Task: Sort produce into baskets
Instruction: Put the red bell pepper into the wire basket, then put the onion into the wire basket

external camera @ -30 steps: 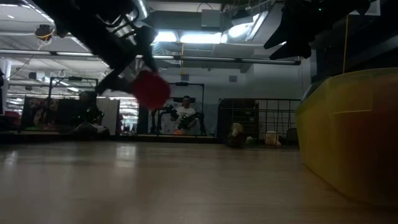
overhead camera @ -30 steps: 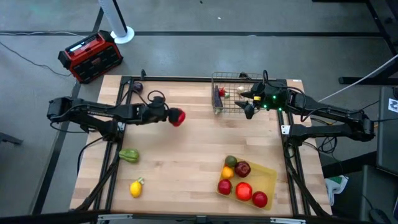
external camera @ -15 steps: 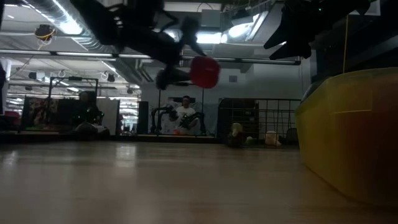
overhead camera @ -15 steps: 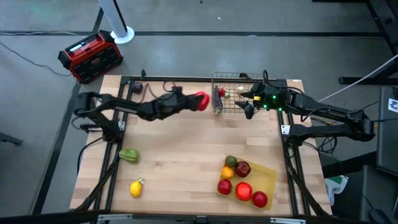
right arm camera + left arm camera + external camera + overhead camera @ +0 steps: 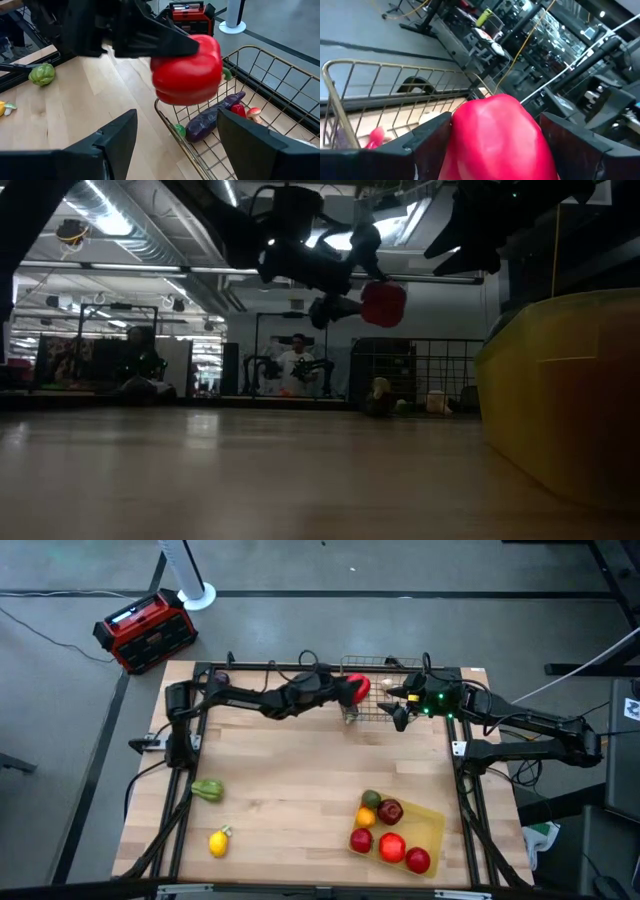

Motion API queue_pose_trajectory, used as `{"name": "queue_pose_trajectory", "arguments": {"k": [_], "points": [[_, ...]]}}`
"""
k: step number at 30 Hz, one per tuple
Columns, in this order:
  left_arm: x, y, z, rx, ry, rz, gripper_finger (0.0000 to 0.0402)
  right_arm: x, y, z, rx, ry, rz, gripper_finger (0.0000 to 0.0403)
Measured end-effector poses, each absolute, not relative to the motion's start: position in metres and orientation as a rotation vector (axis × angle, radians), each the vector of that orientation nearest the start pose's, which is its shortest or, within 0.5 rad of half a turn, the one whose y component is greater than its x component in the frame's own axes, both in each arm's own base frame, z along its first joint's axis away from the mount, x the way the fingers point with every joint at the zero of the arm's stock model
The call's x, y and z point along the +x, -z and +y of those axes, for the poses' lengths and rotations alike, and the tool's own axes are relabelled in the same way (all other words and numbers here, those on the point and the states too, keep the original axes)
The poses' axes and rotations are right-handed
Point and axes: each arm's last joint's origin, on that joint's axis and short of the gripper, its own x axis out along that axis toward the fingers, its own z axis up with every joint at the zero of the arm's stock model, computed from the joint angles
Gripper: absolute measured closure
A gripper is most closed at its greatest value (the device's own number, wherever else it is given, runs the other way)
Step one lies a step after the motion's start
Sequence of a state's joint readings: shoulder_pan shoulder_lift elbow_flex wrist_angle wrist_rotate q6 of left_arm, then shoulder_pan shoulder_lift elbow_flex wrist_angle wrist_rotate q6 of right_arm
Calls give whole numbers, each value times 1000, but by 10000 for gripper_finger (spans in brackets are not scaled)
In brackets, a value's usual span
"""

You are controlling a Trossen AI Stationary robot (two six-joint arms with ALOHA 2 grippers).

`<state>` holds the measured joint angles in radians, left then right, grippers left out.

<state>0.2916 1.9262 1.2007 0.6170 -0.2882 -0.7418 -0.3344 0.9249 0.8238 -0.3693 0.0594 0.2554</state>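
One red pepper (image 5: pixel 357 688) sits gripped in the left hand (image 5: pixel 345 691) above the wire basket's (image 5: pixel 372 664) rim.

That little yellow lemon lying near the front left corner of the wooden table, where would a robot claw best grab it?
Probably across the narrow middle of the yellow toy lemon, coming straight down from above. It lies flat on the wooden table with bare wood all round, and its small green leafy tip points toward the back, so fingers closing on its two long sides avoid that tip. The left gripper, now holding the red bell pepper, is on that side.
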Motion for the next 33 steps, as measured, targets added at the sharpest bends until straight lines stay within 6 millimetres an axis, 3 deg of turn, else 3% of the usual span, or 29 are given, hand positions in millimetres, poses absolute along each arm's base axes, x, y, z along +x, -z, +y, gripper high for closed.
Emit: {"name": "queue_pose_trajectory", "arguments": {"k": [8, 15, 26, 33], "points": [[418, -209, 136, -654, -606, -59, 105, 186, -305, -66, 312, 445, 418, 134], [417, -209, 139, -648, -614, -57, 105, 186, -305, -66, 312, 445, 418, 134], [417, -209, 139, -453, -600, 8, 104, 186, -305, -66, 312, 445, 418, 134], [415, -209, 146, -433, -563, 20, 61, 186, -305, -66, 312, 445, 418, 134]]}}
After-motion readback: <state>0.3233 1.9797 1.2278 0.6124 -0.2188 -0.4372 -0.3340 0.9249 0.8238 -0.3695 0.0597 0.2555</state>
